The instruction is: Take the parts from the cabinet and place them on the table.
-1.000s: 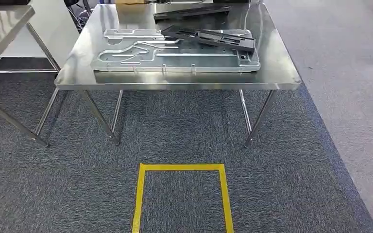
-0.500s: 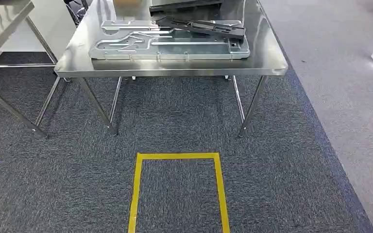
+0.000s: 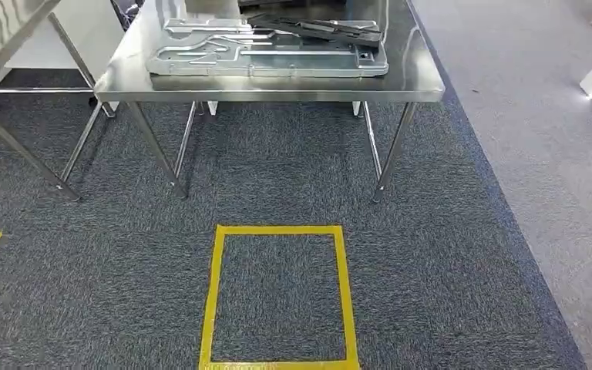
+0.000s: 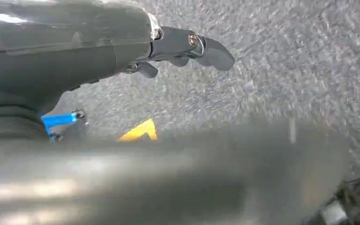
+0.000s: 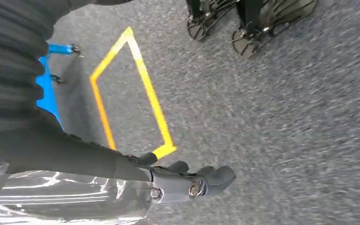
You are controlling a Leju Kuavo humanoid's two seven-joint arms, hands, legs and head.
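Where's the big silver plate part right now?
In the head view, the silver plate lies flat on the steel table ahead, a black part across its far edge.

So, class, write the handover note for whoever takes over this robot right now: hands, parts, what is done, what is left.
Left hand: hangs over the carpet, a blurred grey surface close by; grip unclear.
Right hand: fingers hang open over the carpet; it is empty.
Parts: a silver plate lies flat on the steel table, with black parts resting on its far side.
Done: those parts are on the table.
Left: check both hands, then fetch any remaining parts from the cabinet. A yellow taped square marks the floor before the table.
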